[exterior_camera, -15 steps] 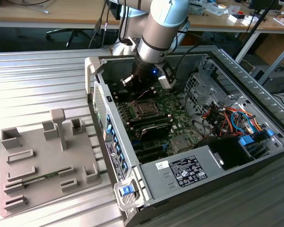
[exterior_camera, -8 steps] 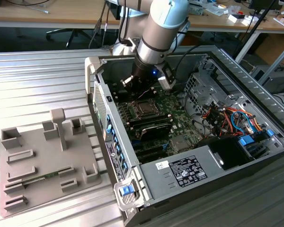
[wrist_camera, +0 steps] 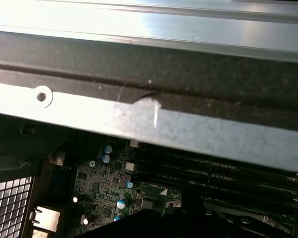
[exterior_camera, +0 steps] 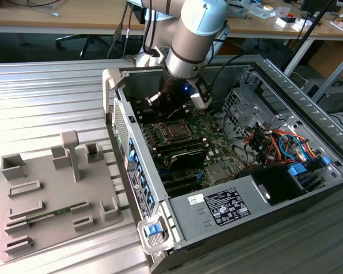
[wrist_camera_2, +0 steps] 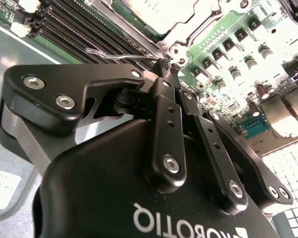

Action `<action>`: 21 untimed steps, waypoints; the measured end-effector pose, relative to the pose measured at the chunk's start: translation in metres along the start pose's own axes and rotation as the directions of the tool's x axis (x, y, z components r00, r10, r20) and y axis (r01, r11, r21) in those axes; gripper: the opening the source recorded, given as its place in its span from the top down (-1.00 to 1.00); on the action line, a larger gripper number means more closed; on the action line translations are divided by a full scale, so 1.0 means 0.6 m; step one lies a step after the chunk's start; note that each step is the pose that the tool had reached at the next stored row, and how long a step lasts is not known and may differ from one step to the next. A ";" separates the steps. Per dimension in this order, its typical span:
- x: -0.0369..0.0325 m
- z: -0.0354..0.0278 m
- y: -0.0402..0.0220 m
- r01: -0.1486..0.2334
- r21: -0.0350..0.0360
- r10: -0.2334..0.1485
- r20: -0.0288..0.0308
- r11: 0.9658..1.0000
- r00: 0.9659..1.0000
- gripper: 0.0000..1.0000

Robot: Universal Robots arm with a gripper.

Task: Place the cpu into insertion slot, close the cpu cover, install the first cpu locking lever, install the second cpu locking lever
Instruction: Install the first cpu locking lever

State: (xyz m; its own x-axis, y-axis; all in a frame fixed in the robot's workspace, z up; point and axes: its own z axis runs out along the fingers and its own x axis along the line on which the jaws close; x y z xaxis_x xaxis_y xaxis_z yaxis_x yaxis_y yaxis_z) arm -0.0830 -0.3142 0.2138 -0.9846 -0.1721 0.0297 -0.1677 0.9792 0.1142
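Nearest in the second wrist view is the black gripper (wrist_camera_2: 168, 67), jaws drawn together with the fingertips (wrist_camera_2: 165, 63) just by the end of a thin wire locking lever (wrist_camera_2: 109, 53) beside the memory slots (wrist_camera_2: 69, 25). Judged from this, a lever step is in hand: keep the closed fingertips at the lever's end, sweep it along its own arc, and seat it under its hook without side load. Beyond the tips lies the cpu cover (wrist_camera_2: 188, 29), apparently down over the cpu (wrist_camera_2: 161, 10) in the socket. In the exterior view the gripper (exterior_camera: 172, 105) hangs over the socket (exterior_camera: 175, 130) inside the open computer case (exterior_camera: 217, 205).
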 end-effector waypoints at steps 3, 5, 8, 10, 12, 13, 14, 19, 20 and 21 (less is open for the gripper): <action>0.000 0.001 0.000 0.000 0.000 0.000 0.000 1.000 1.000 0.79; -0.001 0.002 0.000 0.000 0.000 0.000 0.000 1.000 1.000 0.79; -0.002 0.004 -0.001 0.001 0.000 -0.001 0.000 1.000 1.000 0.79; -0.004 0.004 -0.001 0.001 0.000 -0.001 0.000 1.000 1.000 0.79; -0.007 0.004 -0.001 0.002 0.000 -0.002 0.000 1.000 1.000 0.79; -0.010 0.004 -0.002 0.002 0.001 -0.002 0.000 1.000 1.000 0.79; -0.012 0.004 -0.002 0.003 0.001 -0.003 -0.001 1.000 1.000 0.79; -0.020 0.004 -0.003 0.004 0.001 -0.004 -0.001 1.000 1.000 0.79; -0.022 0.005 -0.003 0.005 0.001 -0.005 -0.001 1.000 1.000 0.79; -0.023 0.005 -0.004 0.005 0.001 -0.005 -0.001 1.000 1.000 0.79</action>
State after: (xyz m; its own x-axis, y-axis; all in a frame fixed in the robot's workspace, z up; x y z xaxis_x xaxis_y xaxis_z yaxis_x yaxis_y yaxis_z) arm -0.0689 -0.3136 0.2101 -0.9837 -0.1774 0.0298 -0.1730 0.9784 0.1136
